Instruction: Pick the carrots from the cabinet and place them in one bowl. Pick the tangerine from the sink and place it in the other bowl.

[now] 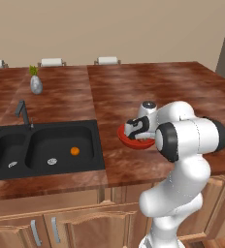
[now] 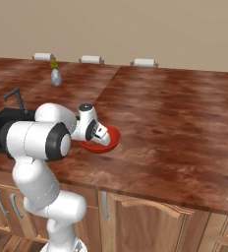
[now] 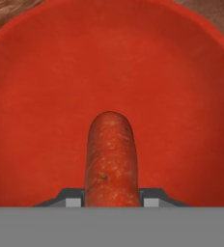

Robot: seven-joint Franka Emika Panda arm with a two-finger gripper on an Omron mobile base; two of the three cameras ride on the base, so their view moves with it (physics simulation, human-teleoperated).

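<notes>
My gripper (image 3: 111,201) is shut on a reddish-orange carrot (image 3: 110,159), which points into the glossy red bowl (image 3: 112,58) right under it. In the base views the hand (image 1: 136,130) (image 2: 100,134) hangs low over the red bowl (image 1: 126,141) (image 2: 113,139) on the brown counter, covering part of its inside. The tangerine (image 1: 74,151) lies in the right basin of the black sink (image 1: 17,133), left of the arm. The cabinet and the other bowl are out of view.
A thin dark faucet (image 1: 22,112) stands behind the sink. A small grey vase with a green sprig (image 1: 36,85) (image 2: 56,77) sits farther back on the counter (image 1: 148,87). Wooden doors with handles run below the counter's front edge.
</notes>
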